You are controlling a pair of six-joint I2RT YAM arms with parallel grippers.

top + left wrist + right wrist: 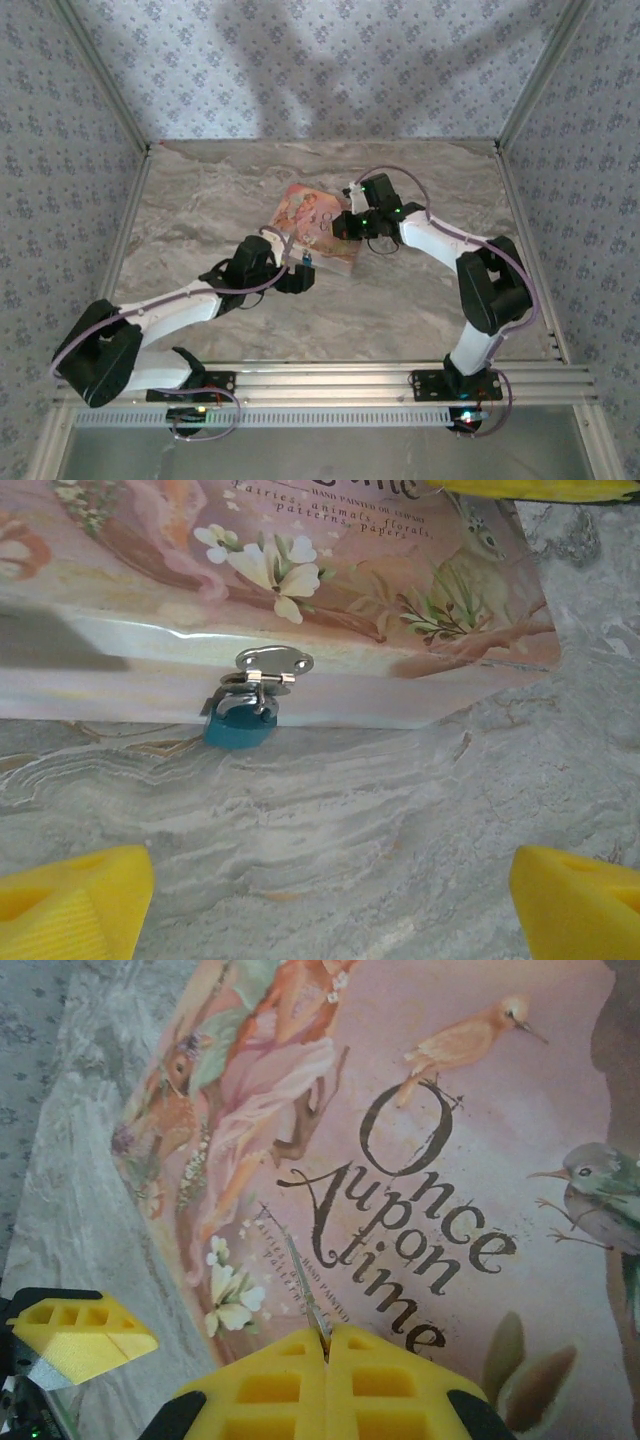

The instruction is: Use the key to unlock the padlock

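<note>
One key (303, 1285) pinched in right claw (327, 1348); left claw (325, 905) gapes before padlock (240, 723).

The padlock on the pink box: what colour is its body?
Teal blue; the padlock shows best in the left wrist view.

There is one flat pink box printed with fairies and birds (318, 228), lying mid-table. One small blue squarish padlock (238, 725) hangs at the box's near edge, on one silver metal hasp (272, 665). One thin silvery key (305, 1295), seen edge-on, stands up from the right gripper (327, 1340).

There are two white-and-black robot arms, a left arm (170, 305) and a right arm (440, 240). They carry two grippers, the second being the right gripper. Each gripper has two blocky yellow fingers (70, 900), four altogether.

One grey marbled table (200, 200) lies under it all, with three blue-flowered papered walls (330, 70) to the left, far side and right.
</note>
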